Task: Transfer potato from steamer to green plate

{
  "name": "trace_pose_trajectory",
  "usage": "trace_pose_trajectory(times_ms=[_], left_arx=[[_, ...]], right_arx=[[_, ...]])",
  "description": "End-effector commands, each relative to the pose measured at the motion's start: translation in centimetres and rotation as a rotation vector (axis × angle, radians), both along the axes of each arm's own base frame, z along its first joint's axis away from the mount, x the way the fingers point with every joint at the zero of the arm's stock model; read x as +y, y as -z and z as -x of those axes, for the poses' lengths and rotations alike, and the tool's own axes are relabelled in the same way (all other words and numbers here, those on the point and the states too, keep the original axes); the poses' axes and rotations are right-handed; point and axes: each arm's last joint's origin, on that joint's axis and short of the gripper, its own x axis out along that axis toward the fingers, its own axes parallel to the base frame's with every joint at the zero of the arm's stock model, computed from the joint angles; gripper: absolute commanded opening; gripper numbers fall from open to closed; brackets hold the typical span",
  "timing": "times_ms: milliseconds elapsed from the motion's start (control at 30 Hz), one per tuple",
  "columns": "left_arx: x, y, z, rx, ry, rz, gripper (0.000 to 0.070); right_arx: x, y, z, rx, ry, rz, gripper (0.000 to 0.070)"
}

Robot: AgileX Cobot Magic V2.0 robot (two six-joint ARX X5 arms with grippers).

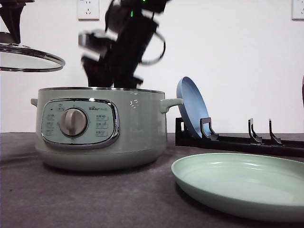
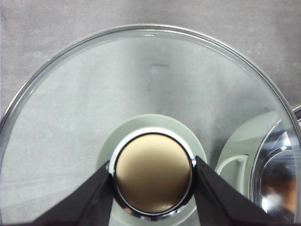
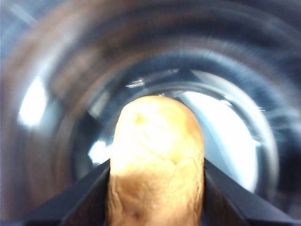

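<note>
The left gripper (image 2: 153,181) is clamped on the chrome-rimmed knob (image 2: 153,173) of the round glass lid (image 1: 28,57), held in the air above and left of the large sage-green steamer (image 1: 102,128). The right gripper (image 3: 155,188) grips the oval orange-brown potato (image 3: 156,165) between its black fingers (image 3: 235,197), inside the steamer's shiny bowl. The wide pale mint-green plate (image 1: 242,183) lies on the grey table (image 1: 71,199), near right of the steamer. A blue plate (image 1: 191,107) stands in a black rack (image 1: 247,140) beyond.
</note>
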Motion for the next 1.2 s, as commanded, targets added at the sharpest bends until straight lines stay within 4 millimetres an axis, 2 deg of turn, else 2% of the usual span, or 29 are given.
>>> trace_pose_trajectory(times_ms=[0,133,300,467,600,767,900,1000,1167], left_arx=[[-0.1,-2.2,0.6,-0.098,0.008,-0.009,0.0003],[-0.1,-2.2,0.6,-0.096,0.013,-0.013,0.0003],[-0.1,-2.1,0.6,-0.092,0.016,-0.015,0.0003],[-0.1,-2.1,0.6,-0.089,0.016,-0.015,0.0003],[-0.3,-2.1,0.7,-0.083,0.021,-0.015,0.0003],[-0.3,-2.0,0.7,-0.075,0.024,-0.017,0.0003],[-0.3,-2.0,0.7,-0.078,0.024,-0.017,0.0003],[-0.3,-2.1,0.7,-0.083,0.024,-0.017,0.0003],[-0.3,-2.1,0.6,-0.087,0.024,-0.017,0.0003]], right_arx=[[0.2,-2.3,0.5,-0.023,0.007,-0.033,0.0245],[-1.6,-6.9,2.5,-0.041,0.024,-0.043,0.0245],[-5.4,-12.8,6.4,-0.112,0.079,-0.02,0.0246],[-10.5,-18.0,12.1,-0.173,0.122,-0.05,0.0246],[-15.3,-20.0,17.3,-0.195,0.222,-0.05,0.0246],[-20.4,-20.2,23.1,-0.165,0.316,-0.105,0.0246],[-23.6,-18.4,26.4,-0.173,0.439,-0.103,0.0246],[-24.9,-16.1,27.8,-0.163,0.511,-0.145,0.0246],[-25.4,-11.5,28.4,-0.153,0.602,-0.254,0.0246]])
